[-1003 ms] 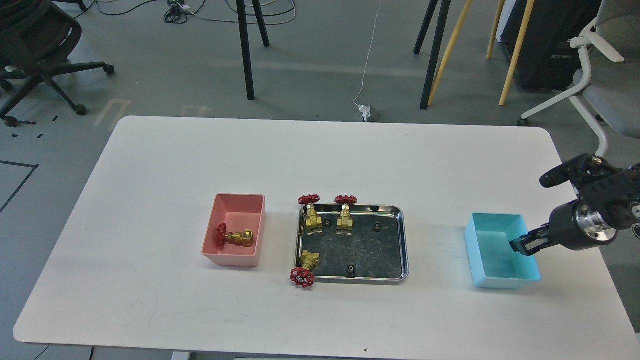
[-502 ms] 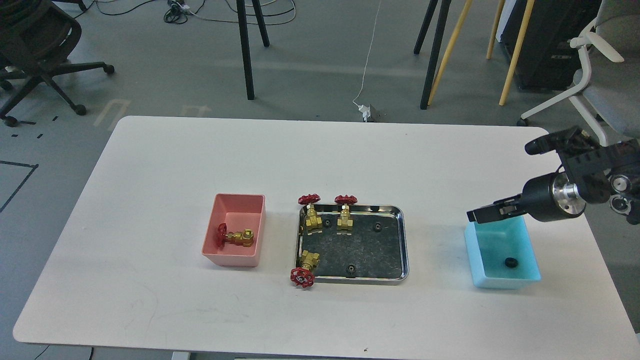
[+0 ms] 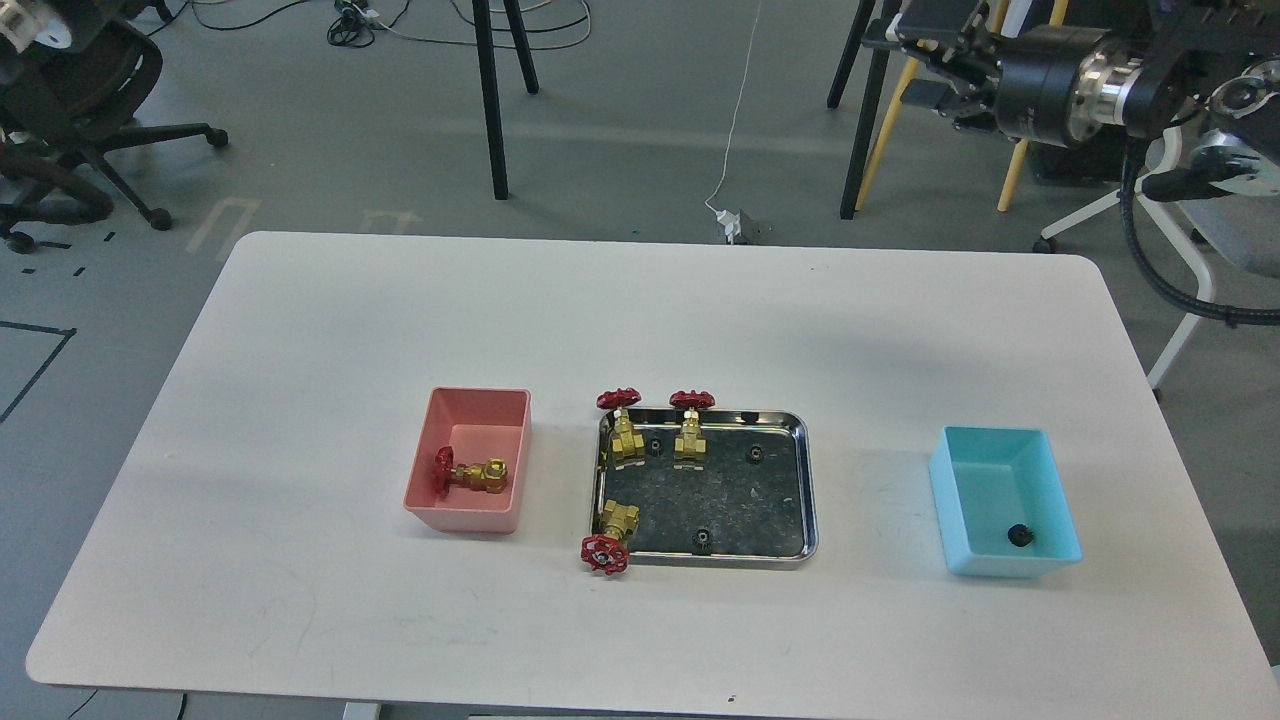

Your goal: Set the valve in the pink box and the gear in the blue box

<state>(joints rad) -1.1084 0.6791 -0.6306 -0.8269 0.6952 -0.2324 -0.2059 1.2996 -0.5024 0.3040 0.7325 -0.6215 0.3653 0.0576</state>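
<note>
The pink box point(image 3: 462, 517) stands left of centre with one valve point(image 3: 470, 474) lying inside it. The blue box point(image 3: 960, 520) stands at the right with one black gear point(image 3: 1019, 535) on its floor. A steel tray point(image 3: 812, 490) between them holds two upright valves point(image 3: 622, 425) point(image 3: 690, 425), a third valve point(image 3: 608, 538) leaning over its front left corner, and loose gears point(image 3: 757, 455) point(image 3: 703, 540). My right gripper point(image 3: 908, 62) is open and empty, raised high at the top right, far from the blue box. My left gripper is out of view.
The white table point(image 3: 640, 320) reaches edges on all sides. A part of my left arm point(image 3: 30, 22) shows in the top left corner. Chairs, stand legs and cables are on the floor beyond the table.
My right gripper let a gear fall into the blue box, then rose up and away to the top right. A part of my left arm came into view at the top left.
</note>
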